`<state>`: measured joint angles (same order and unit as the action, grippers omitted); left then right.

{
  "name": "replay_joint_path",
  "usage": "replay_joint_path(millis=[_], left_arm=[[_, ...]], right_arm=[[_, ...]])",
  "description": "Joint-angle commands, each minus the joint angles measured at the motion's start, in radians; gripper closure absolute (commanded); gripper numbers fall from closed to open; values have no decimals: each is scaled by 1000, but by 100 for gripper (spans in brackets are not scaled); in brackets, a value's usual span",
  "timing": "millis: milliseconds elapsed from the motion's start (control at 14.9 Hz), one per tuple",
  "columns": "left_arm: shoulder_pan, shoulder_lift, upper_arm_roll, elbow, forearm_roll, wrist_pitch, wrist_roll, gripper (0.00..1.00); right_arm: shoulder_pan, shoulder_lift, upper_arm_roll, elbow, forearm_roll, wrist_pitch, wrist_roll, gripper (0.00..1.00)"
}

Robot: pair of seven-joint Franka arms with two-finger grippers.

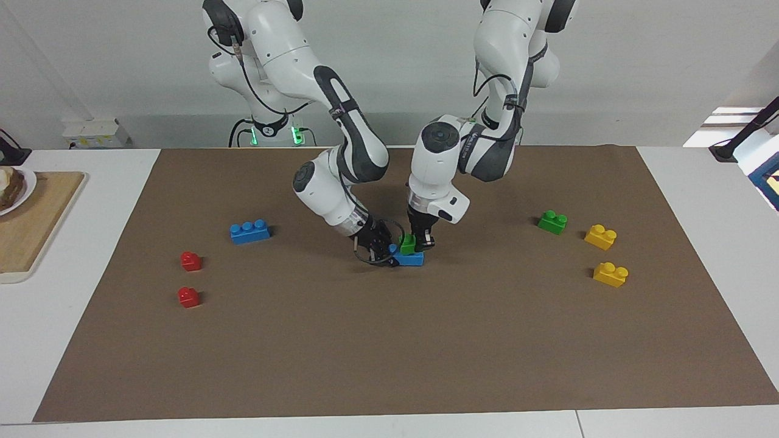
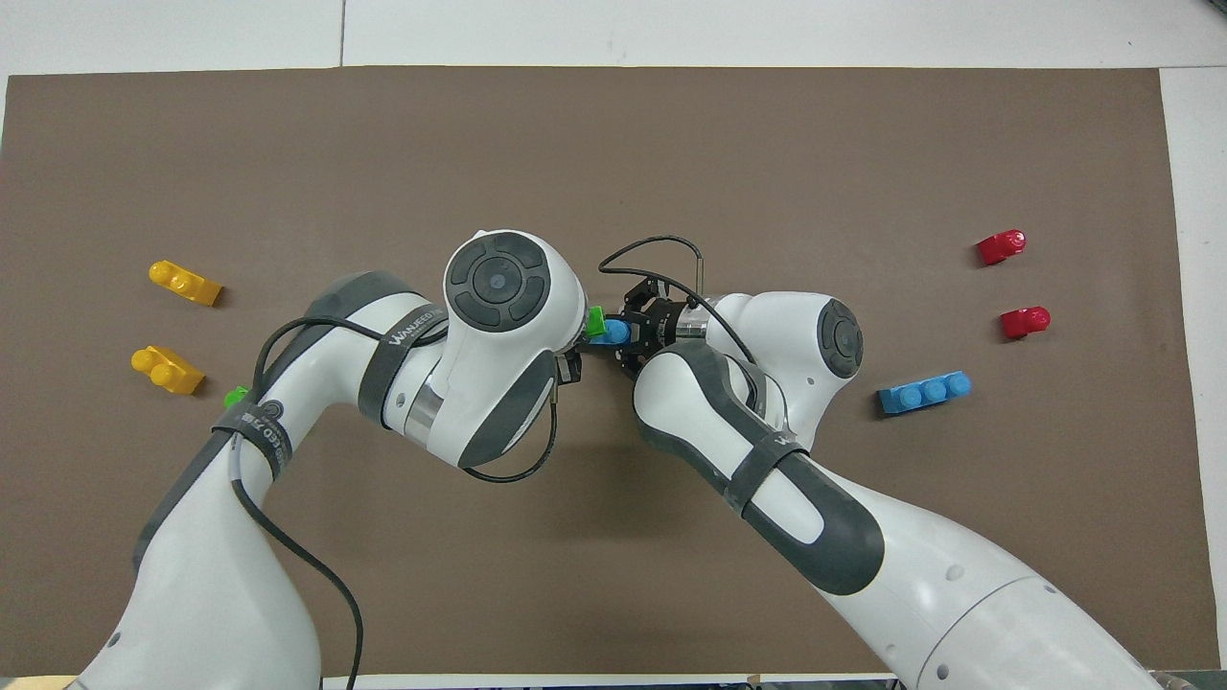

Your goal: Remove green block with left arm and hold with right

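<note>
From the facing view I see my left gripper point(image 1: 420, 242) clamped on the small bright green plastic two-stud block point(image 1: 407, 244), and my right gripper point(image 1: 382, 243) clamped on the blue plastic brick point(image 1: 409, 259) beneath it; overhead, the wrists hide most of both.

White jointed arms point(image 1: 341, 128), dark grey joint panels, black cables, black grippers point(image 1: 380, 243)

Second green block point(image 2: 235, 396) mostly hidden under left arm point(image 2: 316, 383) in overhead view

Opposed high views, shared brown mat point(image 1: 389, 340)
</note>
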<state>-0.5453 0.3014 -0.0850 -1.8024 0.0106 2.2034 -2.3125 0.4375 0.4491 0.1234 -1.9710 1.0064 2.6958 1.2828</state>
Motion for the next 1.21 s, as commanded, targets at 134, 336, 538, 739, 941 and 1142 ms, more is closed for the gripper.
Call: replay_joint_path(millis=[134, 336, 538, 739, 941, 1142], left_arm=[[24, -117, 7, -22, -1, -112, 43, 100], [79, -136, 7, -23, -1, -165, 212, 100], [169, -143, 5, -49, -8, -174, 445, 100], [258, -168, 7, -103, -8, -166, 721, 100], [347, -174, 5, -135, -12, -151, 944, 100], [418, -189, 8, -189, -12, -73, 1076, 100]], right_arm=[[12, 31, 1, 0, 40, 56, -46, 100], [-9, 2, -7, 6, -9, 29, -43, 100], [-136, -75, -14, 21, -287, -135, -52, 100], [-336, -82, -10, 162, -541, -437, -251, 100], [-506, -79, -8, 210, -533, -557, -471, 100], [-597, -69, -11, 175, -433, -583, -467, 100]])
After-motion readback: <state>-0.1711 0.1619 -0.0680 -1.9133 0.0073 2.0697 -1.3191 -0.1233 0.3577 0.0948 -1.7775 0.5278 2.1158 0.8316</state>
